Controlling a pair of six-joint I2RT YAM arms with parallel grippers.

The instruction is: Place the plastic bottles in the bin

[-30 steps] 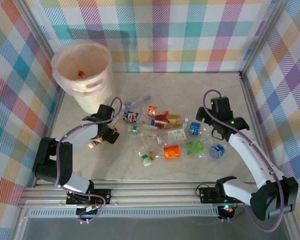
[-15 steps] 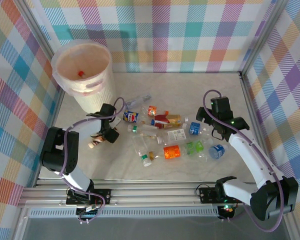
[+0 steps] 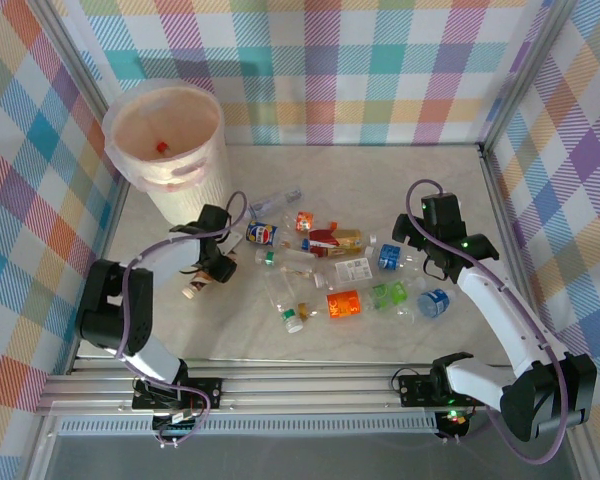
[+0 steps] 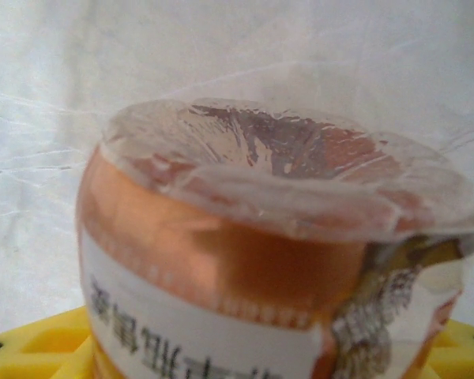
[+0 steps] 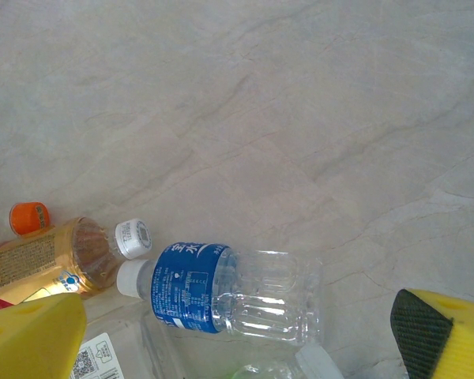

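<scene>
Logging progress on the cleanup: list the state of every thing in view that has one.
bin: upright, open-topped, a red-capped bottle inside.
left gripper: jaws either side of orange-label bottle; clamped or not, unclear.
right gripper: open, empty, above the table.
blue-label bottle: lying on its side, capped, uncrushed.
amber bottle: lying on its side, capped.

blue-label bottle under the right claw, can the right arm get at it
Probably yes: the right claw hangs open over the blue-label bottle, nothing lies on it, though an amber bottle lies near its cap end.
</scene>
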